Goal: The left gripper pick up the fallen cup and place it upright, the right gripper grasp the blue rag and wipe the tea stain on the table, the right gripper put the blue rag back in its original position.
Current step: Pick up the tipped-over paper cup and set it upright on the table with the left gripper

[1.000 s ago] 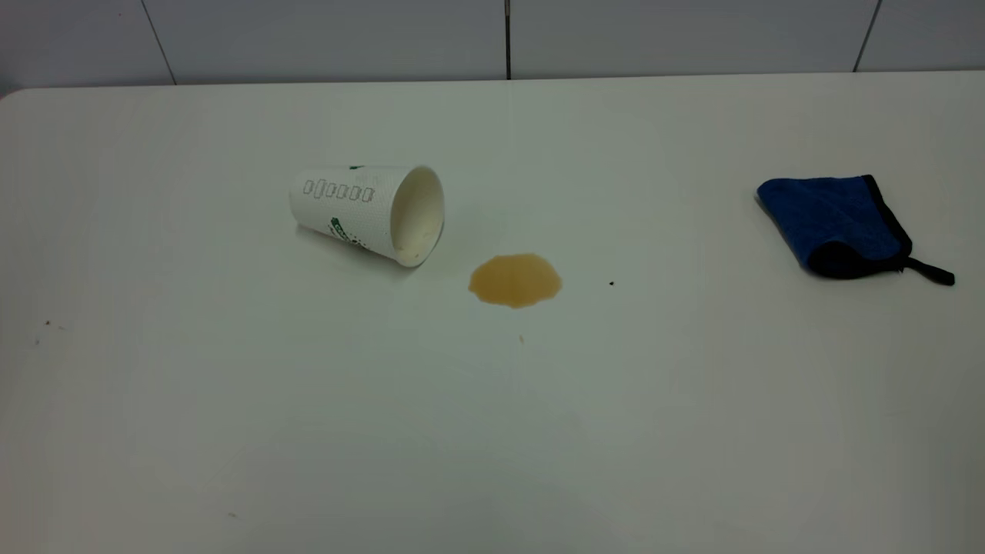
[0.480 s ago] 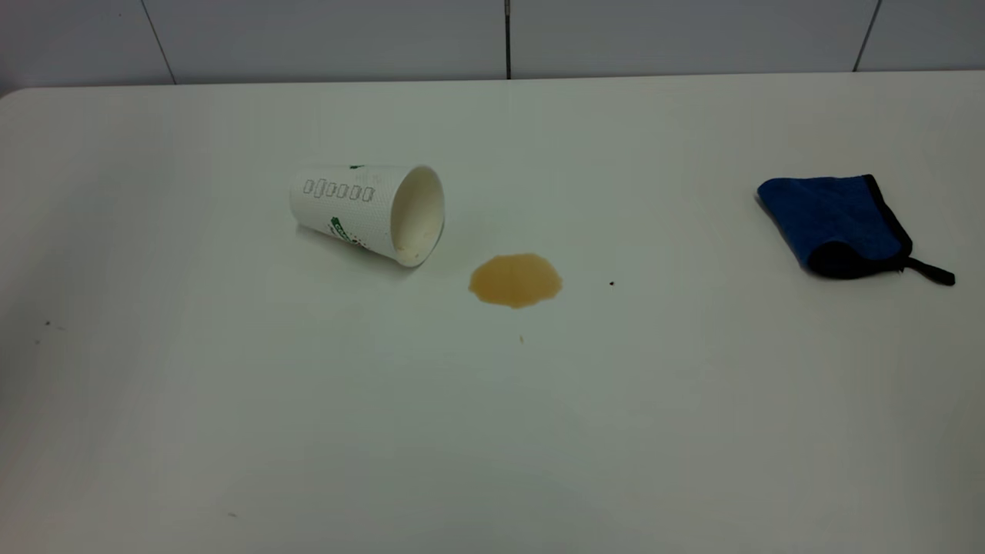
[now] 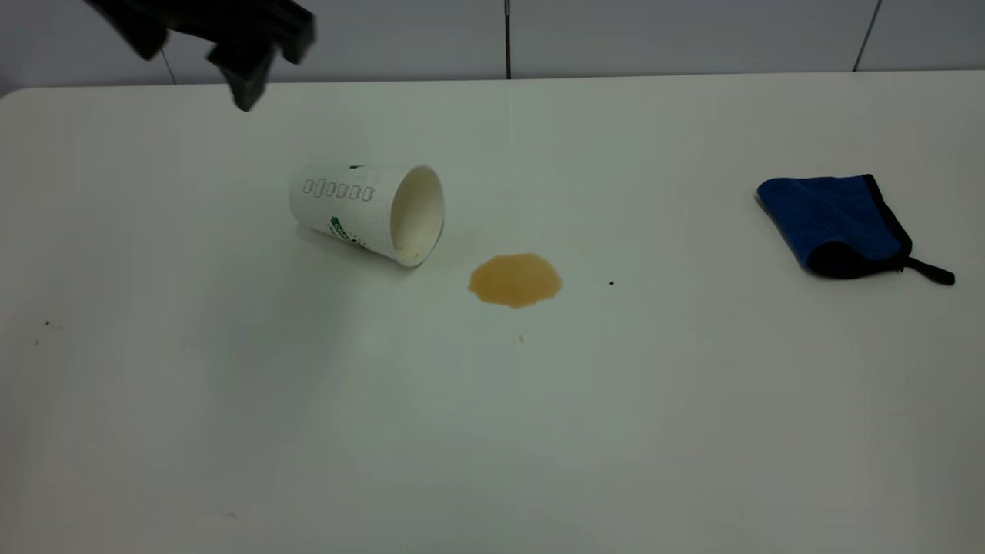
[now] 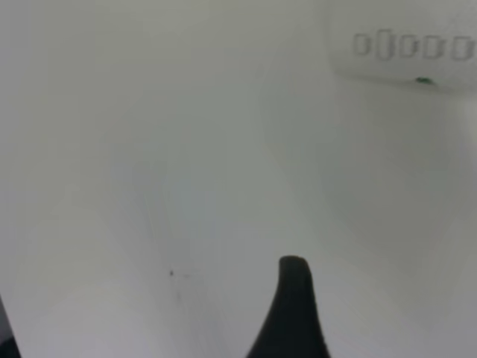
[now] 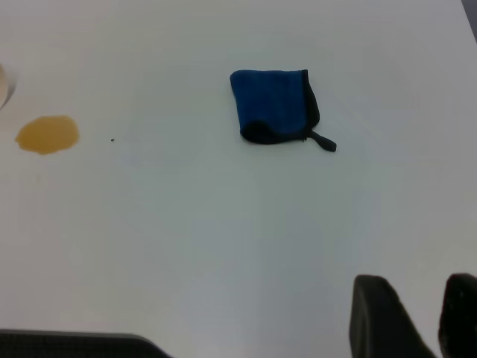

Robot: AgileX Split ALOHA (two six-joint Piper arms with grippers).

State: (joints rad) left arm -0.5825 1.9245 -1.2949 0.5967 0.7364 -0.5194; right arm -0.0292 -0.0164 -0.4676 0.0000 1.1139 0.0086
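Two grippers: both mine, neither touching anything.
Left gripper (image 3: 248,73): I hang it high over the far left of the table (image 3: 492,431), above and behind the cup; blurred in the exterior view, and only one dark fingertip shows in my left wrist view, so I cannot tell whether my fingers there are apart or together.
Right gripper (image 5: 421,317): out of the exterior view; in my right wrist view two dark fingertips stand side by side with a narrow gap between them, holding nothing, well apart from the rag.
Cup (image 3: 369,213): a white paper cup lying on its side, left of centre, mouth turned towards the stain; cream inside, a row of small printed boxes along the upper wall, a bit of green logo on the lower side. In my left wrist view its box row shows at one edge (image 4: 414,46).
Tea stain (image 3: 515,279): an amber-brown rounded puddle near the cup's mouth but not touching it; a tiny dark speck (image 3: 612,283) lies to its right.
Blue rag (image 3: 835,223): folded royal-blue cloth with black edging and a short black strap trailing right, at the far right of the table, well apart from the stain.
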